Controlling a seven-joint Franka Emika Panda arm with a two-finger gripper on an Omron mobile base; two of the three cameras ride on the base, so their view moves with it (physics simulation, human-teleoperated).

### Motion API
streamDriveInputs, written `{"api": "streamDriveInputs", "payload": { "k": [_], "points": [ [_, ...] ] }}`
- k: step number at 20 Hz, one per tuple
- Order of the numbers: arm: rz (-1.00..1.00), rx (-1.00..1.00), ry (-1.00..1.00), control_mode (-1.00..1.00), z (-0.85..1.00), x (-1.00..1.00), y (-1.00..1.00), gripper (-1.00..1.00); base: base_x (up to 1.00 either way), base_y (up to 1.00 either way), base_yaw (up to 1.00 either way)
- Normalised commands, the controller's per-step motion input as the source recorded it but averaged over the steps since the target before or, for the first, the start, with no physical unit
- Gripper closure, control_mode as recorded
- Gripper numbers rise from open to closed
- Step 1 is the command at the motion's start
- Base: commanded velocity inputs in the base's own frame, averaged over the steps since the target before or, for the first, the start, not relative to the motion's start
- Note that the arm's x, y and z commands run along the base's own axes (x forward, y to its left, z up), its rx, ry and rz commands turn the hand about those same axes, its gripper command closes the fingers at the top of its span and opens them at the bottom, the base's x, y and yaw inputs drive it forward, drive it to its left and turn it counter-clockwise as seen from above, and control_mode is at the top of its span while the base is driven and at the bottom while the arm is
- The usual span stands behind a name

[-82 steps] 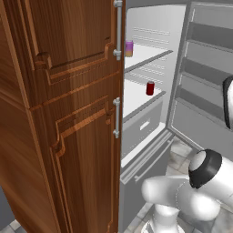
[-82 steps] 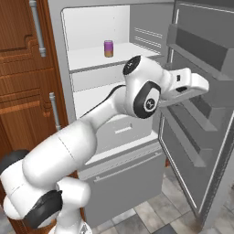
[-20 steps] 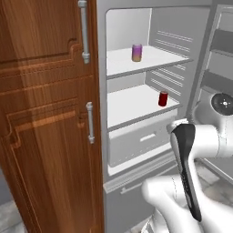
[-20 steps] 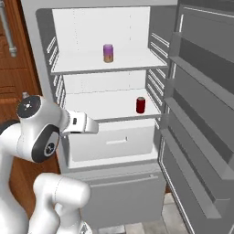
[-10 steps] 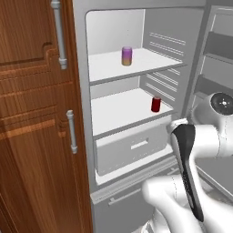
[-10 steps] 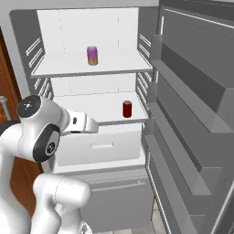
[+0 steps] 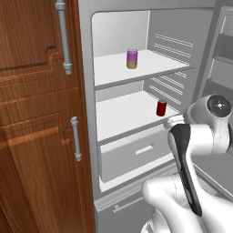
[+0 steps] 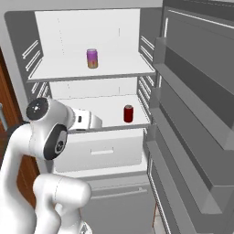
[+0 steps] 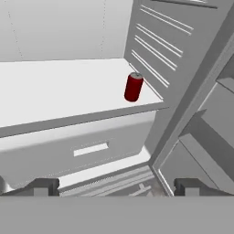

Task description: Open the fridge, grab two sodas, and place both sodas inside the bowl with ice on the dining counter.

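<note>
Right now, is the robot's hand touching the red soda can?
Apart. In the hand view the open hand sits low by the drawer, while the red soda can stands alone on the shelf above.

Matt grey fridge (image 7: 86,54), glossy red can (image 9: 134,87), wood-grain cabinet (image 7: 32,113)

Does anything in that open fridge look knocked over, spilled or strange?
Nothing stands out. The purple-and-orange soda can stands upright on the upper white shelf, the red soda can upright on the shelf below, and the white drawer is shut.

Even, flat rendered light, bright on the white shelves (image 8: 91,75) inside the fridge (image 7: 182,54). Shadows are faint and soft. No glare or blur; edges stay sharp and undistorted.
</note>
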Motion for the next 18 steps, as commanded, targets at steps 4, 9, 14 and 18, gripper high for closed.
{"api": "streamDriveInputs", "payload": {
  "k": [4, 9, 14, 18],
  "points": [
    [0.00, 0.01, -0.36, -1.00, -0.26, 0.37, -0.16, -1.00, 0.00, 0.00, 0.00],
    [0.00, 0.00, -0.35, -1.00, -0.21, 0.27, -0.05, -1.00, 0.00, 0.00, 0.00],
    [0.00, 0.02, -0.11, -1.00, -0.25, 0.25, 0.00, -1.00, 0.00, 0.00, 0.00],
    [-0.01, 0.05, 0.00, -1.00, -0.21, 0.12, -0.15, -1.00, 0.00, 0.00, 0.00]
  ]
}}
